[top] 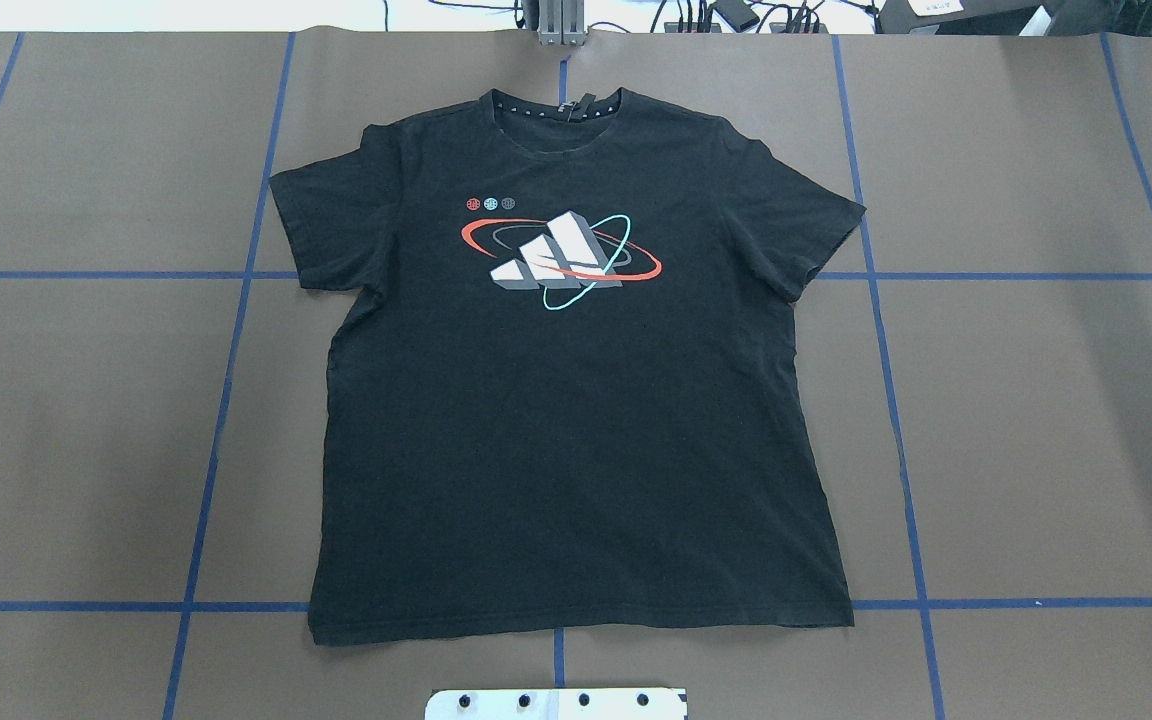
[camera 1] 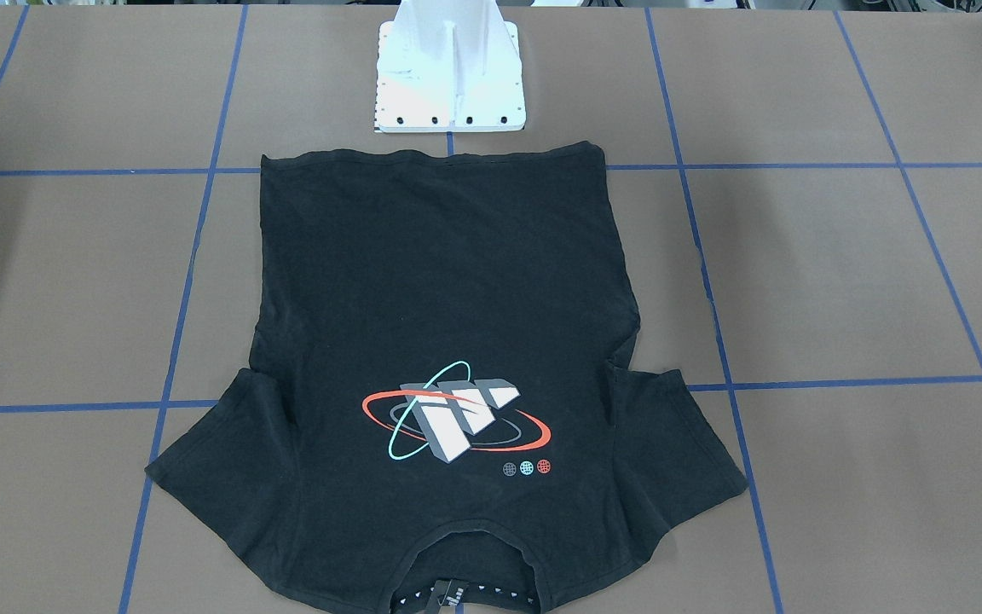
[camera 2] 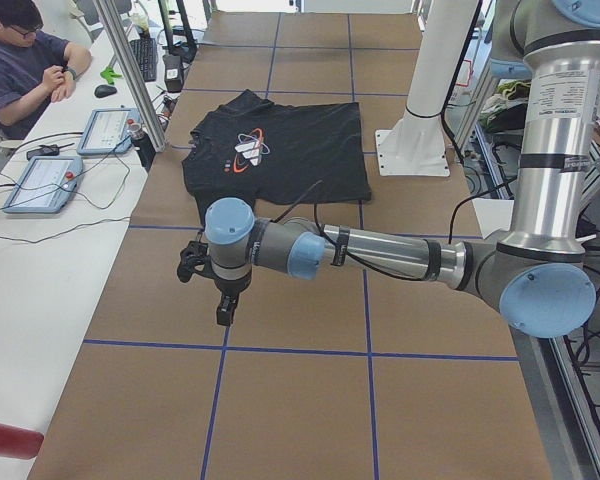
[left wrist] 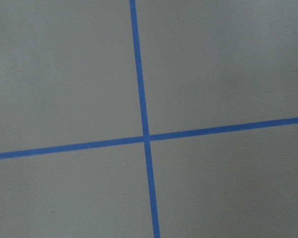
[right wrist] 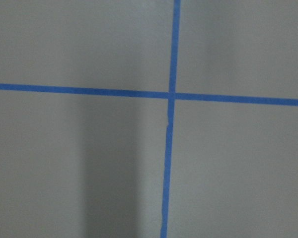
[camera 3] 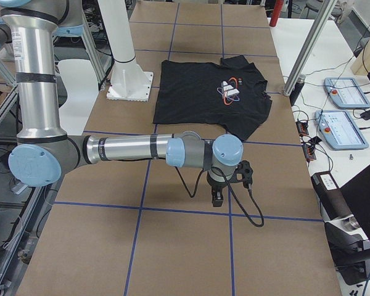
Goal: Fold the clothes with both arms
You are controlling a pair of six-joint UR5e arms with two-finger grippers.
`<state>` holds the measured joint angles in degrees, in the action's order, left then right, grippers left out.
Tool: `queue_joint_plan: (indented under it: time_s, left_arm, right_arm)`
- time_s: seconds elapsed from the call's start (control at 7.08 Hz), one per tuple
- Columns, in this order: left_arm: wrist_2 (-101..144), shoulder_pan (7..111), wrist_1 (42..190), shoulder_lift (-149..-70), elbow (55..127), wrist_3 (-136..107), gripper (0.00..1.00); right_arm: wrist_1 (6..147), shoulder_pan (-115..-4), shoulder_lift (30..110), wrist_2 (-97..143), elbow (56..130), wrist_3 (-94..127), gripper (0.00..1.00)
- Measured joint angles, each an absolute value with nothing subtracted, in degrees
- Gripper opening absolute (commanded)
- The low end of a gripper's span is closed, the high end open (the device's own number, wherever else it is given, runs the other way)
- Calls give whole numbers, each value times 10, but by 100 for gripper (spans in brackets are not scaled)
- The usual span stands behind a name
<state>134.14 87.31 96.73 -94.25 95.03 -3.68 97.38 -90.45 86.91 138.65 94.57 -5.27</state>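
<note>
The black T-shirt lies spread flat on the brown table, front up, its white-grey logo with red and teal rings showing. Its collar is at the far edge and its hem is next to the pedestal. The left arm's gripper hangs over bare table well to one side of the shirt. The right arm's gripper hangs likewise on the other side of the shirt. Whether either is open or shut I cannot tell. Both wrist views show only table and blue tape lines.
A white pedestal base stands at the shirt's hem. Blue tape lines grid the table. A person sits at a side desk with teach pendants.
</note>
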Motion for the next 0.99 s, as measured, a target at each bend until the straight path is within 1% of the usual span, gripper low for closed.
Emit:
queue_joint_plan:
  time_s: [0.28,0.57,0.85,0.99]
  left_arm:
    - [1342,851,984,-994,945,-37,100]
    - [1343,841,1037,-1018,935,-36,100]
    - [1344,839,1098,-1032,914,-37,100]
    - [1344,836,1133,-1034,895,-48,100]
  right_arm:
    - [970,-880,815,1392,955,-6,100]
    - [959,-829,753,1388,956,57,100]
    - [899,-783,718,1386,933,81,100]
    - [844,-759,709,1385,905,101,99]
